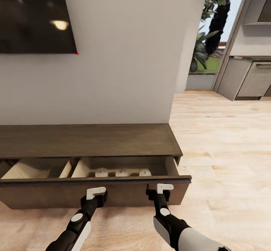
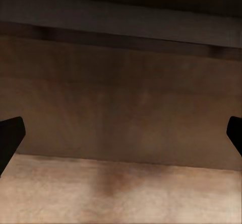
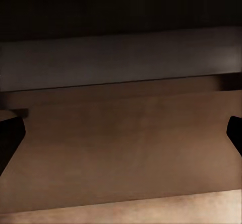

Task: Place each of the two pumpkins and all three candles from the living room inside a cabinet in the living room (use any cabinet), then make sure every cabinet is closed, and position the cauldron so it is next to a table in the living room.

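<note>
The long low dark-brown wooden cabinet is seen against the white wall with its wide drawer pulled out, and three small pale round candles are lined up inside on its beige floor, right of the divider. Both grippers, left and right, are held just before the drawer front, fingers spread wide, nothing gripped. Pale wood floor is seen to the right.

Close view of the flat dark-brown wooden drawer front of the cabinet, a darker shadowed band above it. Two black fingertips of the right gripper frame it — spread wide apart, nothing between them.
</note>
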`<state>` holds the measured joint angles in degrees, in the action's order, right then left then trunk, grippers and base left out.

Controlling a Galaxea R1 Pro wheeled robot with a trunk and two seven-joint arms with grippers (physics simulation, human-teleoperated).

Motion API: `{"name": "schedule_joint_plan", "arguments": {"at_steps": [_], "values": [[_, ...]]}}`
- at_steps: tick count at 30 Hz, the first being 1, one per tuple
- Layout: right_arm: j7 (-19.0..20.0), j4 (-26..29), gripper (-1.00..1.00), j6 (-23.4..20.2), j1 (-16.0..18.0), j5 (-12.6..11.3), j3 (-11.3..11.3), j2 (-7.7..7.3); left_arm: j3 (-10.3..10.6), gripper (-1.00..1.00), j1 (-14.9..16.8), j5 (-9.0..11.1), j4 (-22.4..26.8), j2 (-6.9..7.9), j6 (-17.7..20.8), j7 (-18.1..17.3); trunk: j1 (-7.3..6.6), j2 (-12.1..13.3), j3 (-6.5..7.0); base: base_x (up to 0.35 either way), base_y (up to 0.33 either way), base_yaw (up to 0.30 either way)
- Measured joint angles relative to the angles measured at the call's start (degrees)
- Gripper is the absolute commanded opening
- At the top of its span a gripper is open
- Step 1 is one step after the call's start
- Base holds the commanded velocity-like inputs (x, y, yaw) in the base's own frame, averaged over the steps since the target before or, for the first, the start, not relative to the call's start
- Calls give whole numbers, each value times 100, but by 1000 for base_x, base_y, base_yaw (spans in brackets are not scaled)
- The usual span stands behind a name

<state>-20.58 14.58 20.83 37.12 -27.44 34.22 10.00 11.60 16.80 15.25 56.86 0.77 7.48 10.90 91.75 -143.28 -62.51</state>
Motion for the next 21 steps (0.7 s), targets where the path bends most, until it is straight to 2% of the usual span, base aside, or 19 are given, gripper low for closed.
{"name": "schedule_joint_plan", "arguments": {"at_steps": [14,21], "values": [[1,0,100,0,2,-1,0,0,0,100,1,-3,0,0,-1,0,0,0,0,266,0,0],[-2,0,100,3,2,-2,-8,0,0,100,-1,-3,0,-1,-1,0,0,0,0,194,0,0]]}}
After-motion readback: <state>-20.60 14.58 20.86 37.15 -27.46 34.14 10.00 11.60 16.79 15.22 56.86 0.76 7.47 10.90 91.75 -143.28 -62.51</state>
